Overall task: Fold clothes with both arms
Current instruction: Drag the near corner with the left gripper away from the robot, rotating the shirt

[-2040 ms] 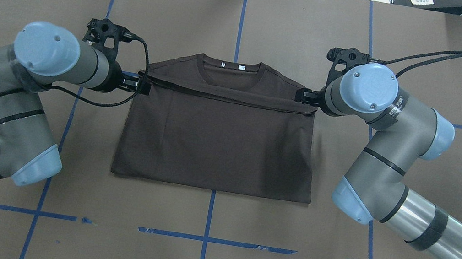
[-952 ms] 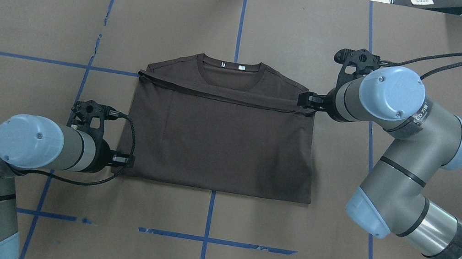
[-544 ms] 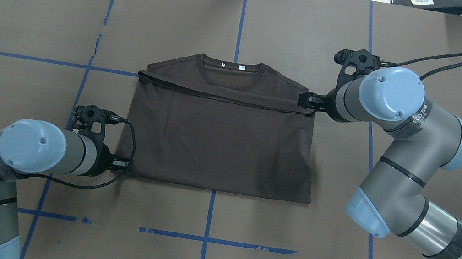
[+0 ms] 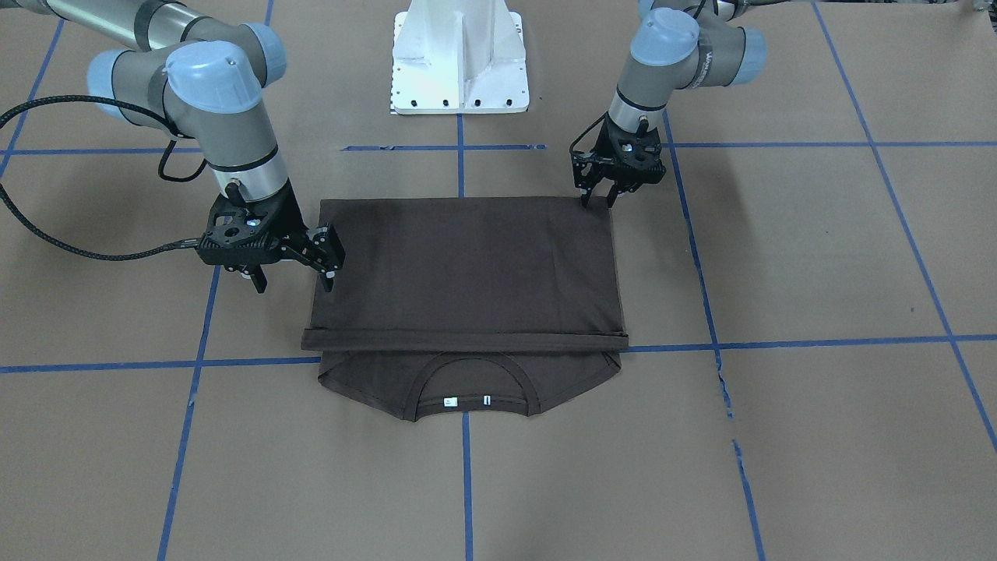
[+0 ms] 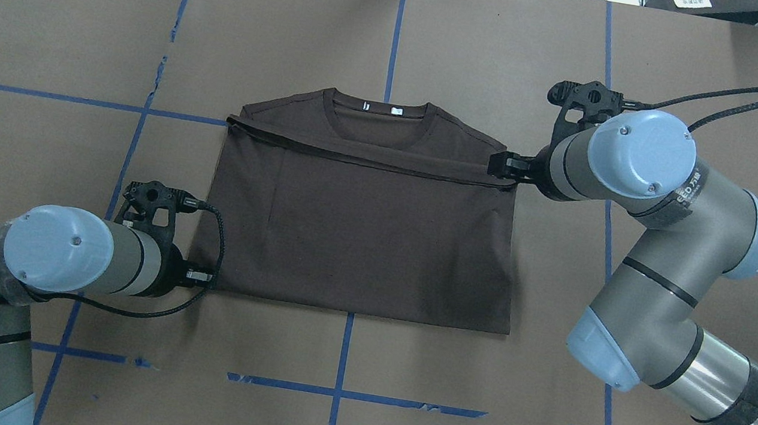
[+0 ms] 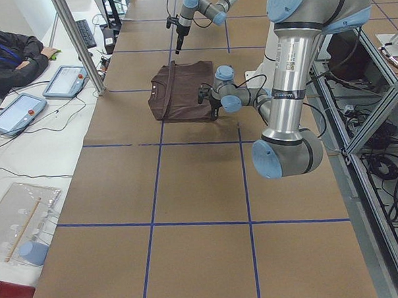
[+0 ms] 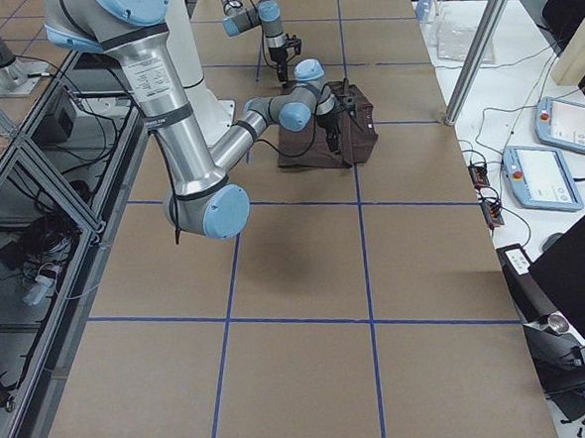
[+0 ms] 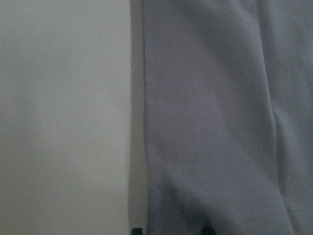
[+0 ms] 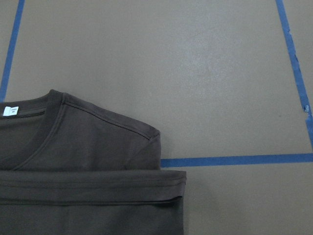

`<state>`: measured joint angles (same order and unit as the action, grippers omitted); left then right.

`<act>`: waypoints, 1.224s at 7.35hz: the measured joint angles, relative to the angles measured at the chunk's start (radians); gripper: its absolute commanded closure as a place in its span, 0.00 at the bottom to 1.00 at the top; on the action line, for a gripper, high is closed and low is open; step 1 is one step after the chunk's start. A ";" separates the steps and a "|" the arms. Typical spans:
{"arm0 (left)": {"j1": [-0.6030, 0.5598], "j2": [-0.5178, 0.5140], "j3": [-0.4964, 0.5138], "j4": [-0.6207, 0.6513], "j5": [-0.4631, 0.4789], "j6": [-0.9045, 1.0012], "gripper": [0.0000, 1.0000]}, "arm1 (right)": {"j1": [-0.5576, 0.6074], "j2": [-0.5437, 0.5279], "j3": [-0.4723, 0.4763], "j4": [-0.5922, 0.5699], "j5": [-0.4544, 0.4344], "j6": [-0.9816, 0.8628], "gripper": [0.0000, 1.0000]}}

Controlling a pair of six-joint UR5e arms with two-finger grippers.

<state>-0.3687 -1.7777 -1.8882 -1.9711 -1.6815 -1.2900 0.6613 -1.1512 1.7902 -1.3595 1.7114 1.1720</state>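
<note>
The left tool (image 4: 599, 202) points straight down at the shirt's (image 4: 467, 265) near corner on the robot's left. Its jaws are parted with the corner between or just under the tips. The left wrist view shows two dark tips set apart at the bottom, with the shirt's side edge running up between them. It has nothing clamped. The right tool (image 4: 327, 261) hangs above the opposite side edge, up toward the hem (image 4: 467, 341). It holds no cloth and its jaws look parted. Its wrist view looks down on the shoulder and hem corner lying flat.

The shirt lies in the middle of the table (image 4: 779, 257). Its lower half is folded up over the chest, so the hem runs as a straight double ridge just short of the collar (image 4: 467, 382). The sleeves are tucked out of sight. What shows is a dark brown, matte, near-square block with a smooth folded edge toward the robot. The ribbed round collar and two small white tags (image 4: 449, 402) sit on the far side.

The shirt is probably light, limp knit cloth that sags and drapes when lifted, and its layers may slide apart. It should drag rather than slip on the brown paper cover. The best hold is likely at the corners, pinching every layer. The left tool would take the corner under it, and the right tool the matching near corner (image 5: 507, 333). Lifting both evenly would keep the edge taut. The paper is flat and dull, crossed by blue tape (image 4: 779, 341) in a grid.
</note>
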 measured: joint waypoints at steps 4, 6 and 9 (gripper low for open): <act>0.028 0.001 -0.002 0.000 0.002 -0.025 1.00 | 0.000 0.000 -0.002 0.000 0.001 -0.001 0.00; 0.017 0.001 -0.008 0.005 0.002 -0.020 1.00 | -0.002 0.000 -0.001 0.000 0.000 0.004 0.00; -0.134 0.002 0.027 0.016 0.001 0.122 1.00 | -0.004 -0.001 0.001 0.000 -0.001 0.012 0.00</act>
<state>-0.5029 -1.7757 -1.8608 -1.9550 -1.6801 -1.1684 0.6571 -1.1520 1.7913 -1.3591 1.7104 1.1836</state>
